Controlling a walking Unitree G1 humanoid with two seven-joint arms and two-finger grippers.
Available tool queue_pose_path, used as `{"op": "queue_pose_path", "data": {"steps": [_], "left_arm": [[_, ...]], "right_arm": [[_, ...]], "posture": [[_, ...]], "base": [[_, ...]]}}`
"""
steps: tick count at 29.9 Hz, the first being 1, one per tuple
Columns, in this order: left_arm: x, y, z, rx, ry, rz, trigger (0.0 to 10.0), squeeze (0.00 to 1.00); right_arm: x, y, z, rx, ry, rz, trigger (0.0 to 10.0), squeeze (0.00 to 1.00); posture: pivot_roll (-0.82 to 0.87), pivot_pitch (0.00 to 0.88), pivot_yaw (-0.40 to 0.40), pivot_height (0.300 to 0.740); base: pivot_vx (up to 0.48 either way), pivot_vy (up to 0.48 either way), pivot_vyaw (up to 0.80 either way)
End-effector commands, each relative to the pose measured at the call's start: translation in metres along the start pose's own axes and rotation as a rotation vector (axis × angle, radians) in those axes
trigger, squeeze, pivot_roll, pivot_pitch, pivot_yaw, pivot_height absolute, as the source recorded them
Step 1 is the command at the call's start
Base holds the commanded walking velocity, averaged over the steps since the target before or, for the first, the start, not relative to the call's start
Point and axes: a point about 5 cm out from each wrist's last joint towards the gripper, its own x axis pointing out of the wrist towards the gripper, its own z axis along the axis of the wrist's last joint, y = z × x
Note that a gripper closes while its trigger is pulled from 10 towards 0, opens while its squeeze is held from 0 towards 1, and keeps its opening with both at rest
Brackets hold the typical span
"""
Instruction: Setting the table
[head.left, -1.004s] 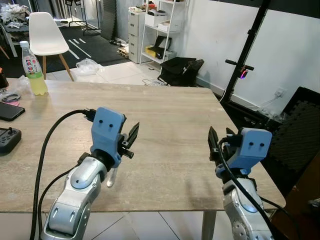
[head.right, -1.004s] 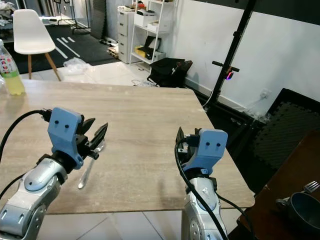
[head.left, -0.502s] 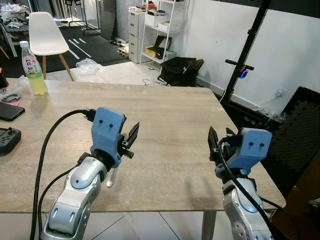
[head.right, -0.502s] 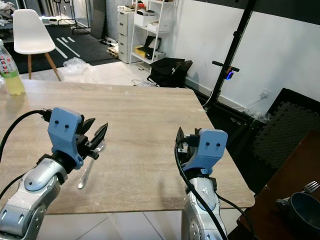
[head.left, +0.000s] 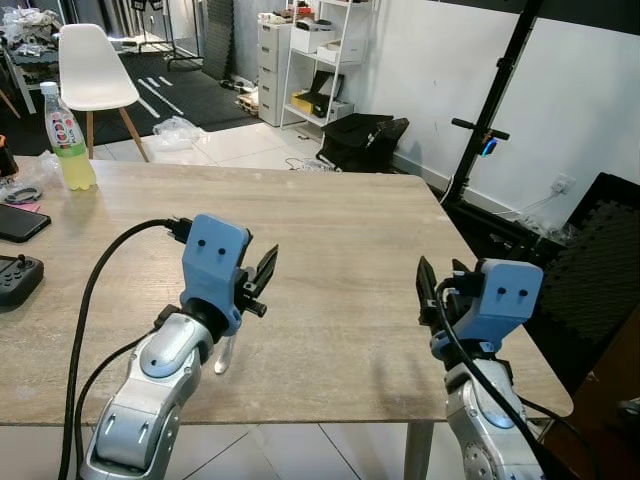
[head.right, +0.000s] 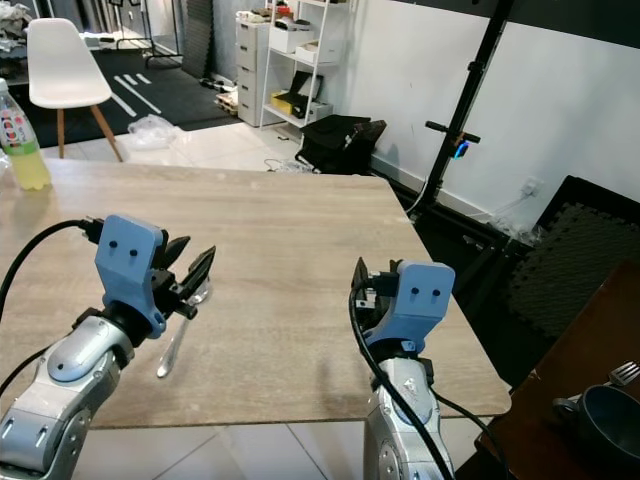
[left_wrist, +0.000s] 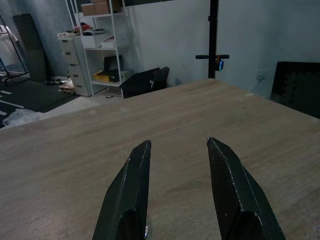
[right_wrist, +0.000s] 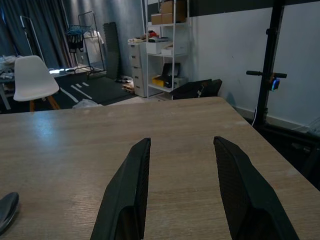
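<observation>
A metal spoon (head.right: 176, 343) lies on the wooden table (head.left: 340, 230) near its front edge, just below my left gripper (head.left: 264, 277). That gripper hovers a little above the wood, open, with nothing between its fingers (left_wrist: 131, 190). My right gripper (head.left: 424, 288) hangs over the table's front right part, open as well and holding nothing. In the right wrist view the spoon's bowl (right_wrist: 6, 217) shows off to one side of the right gripper (right_wrist: 181, 143).
A bottle of yellow drink (head.left: 66, 137), a black phone (head.left: 20, 222) and a black controller (head.left: 15, 278) sit at the table's left. A white chair (head.left: 92, 68) stands beyond it. A black stand (head.left: 490, 130) and a dark pot (head.right: 604, 424) are on the right.
</observation>
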Motion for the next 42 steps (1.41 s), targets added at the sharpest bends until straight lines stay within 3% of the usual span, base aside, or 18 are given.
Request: {"op": "queue_pose_path", "data": {"steps": [1,42], "left_arm": [[-0.0023,-0.0006,-0.002,0.005,0.017,0.0,10.0,0.0],[-0.0022,-0.002,-0.0025,0.0,0.016,0.002,10.0,0.0]], "right_arm": [[-0.0005,0.0007,-0.0007,-0.004,0.007,0.0,10.0,0.0],[0.0002,0.0017,-0.001,-0.006,0.009,0.005,10.0,0.0]], "posture": [[0.13,0.032,-0.004,0.74],[0.13,0.029,-0.014,0.74]], "base": [[0.0,0.0,0.0],[0.0,0.0,0.0]]}}
